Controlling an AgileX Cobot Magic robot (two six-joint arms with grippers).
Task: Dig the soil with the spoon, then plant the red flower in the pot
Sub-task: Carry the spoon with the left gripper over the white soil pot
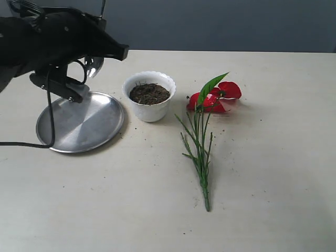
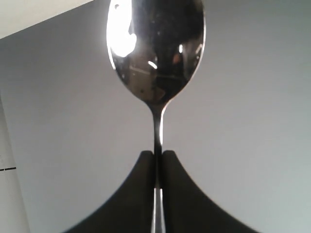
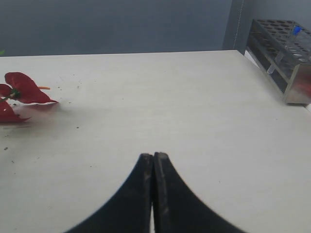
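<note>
Spoon (image 2: 155, 48) was pinched by its handle in the left tool (image 2: 159, 155), raised above the plate (image 1: 79, 126), beside the pot (image 1: 151, 111) and clear of it. Soil (image 1: 149, 93) filled the pot nearly to the rim; no dug hole was evident. Flower (image 1: 210, 100) lay flat on the table (image 1: 273, 189), right of the pot, unplanted. Right tool (image 3: 153, 158) was pressed together, holding nothing. Judgement: digging and planting both outstanding. Table was pale, speckled with a few soil crumbs; grey wall behind; a metal tube rack (image 3: 284, 53) stood by the table's edge.
</note>
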